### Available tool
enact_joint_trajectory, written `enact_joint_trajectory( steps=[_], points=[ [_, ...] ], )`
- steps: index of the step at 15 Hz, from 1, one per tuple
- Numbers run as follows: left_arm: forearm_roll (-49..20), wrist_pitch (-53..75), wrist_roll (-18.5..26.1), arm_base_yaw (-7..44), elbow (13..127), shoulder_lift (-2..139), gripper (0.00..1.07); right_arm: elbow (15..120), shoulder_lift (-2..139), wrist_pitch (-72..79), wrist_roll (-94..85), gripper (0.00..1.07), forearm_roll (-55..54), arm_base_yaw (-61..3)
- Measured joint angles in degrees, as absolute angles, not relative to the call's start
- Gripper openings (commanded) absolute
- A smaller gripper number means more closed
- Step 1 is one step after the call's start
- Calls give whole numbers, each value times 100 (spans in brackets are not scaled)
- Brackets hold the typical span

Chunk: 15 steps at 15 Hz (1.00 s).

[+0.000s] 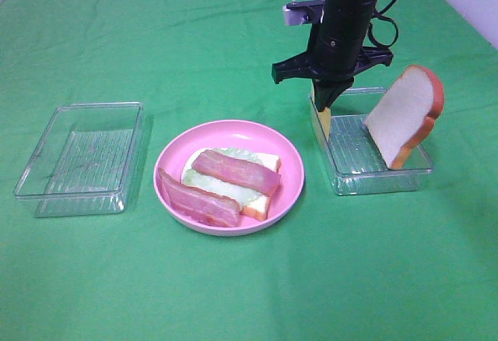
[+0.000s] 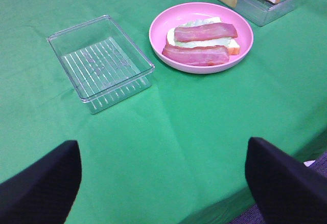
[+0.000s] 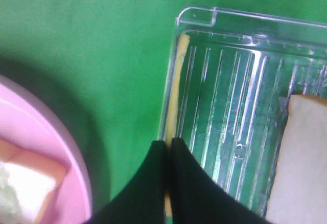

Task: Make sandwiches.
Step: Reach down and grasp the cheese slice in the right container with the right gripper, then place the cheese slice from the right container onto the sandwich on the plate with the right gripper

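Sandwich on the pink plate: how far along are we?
Done: bottom bread, lettuce and two bacon strips sit on the plate. In hand: right gripper is shut on the cheese square in the tray. Left: placing cheese, then the leaning bread slice.

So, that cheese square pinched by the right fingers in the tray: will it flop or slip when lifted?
Probably stiff: the cheese square stands straight on edge along the tray wall, no sag. It looks thin, so likely light. The right fingers pinch only its upper edge, so it may swivel or slip.
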State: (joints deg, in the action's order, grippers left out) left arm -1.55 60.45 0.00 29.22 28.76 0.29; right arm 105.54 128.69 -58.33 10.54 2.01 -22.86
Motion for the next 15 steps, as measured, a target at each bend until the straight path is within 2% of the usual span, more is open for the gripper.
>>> enact_joint_trajectory(
  steps=[4,7,11,14,15],
  points=[
    [-155,6045,0,2922,2876,29,83,10554,12788,-5907,1054,0,206,-2286],
    [-155,6045,0,2922,2876,29,83,10554,12330,-5999,888,0,-178,-2286],
    [-155,6039,0,2922,2876,29,83,10554,12089,-6348,-120,0,-1805,-2286],
    [-155,6039,0,2922,2876,29,83,10554,12261,-6853,-963,0,-3598,-2286],
    [-155,6039,0,2922,2876,29,83,10554,12301,-6870,-991,0,-3730,-2292]
  ],
)
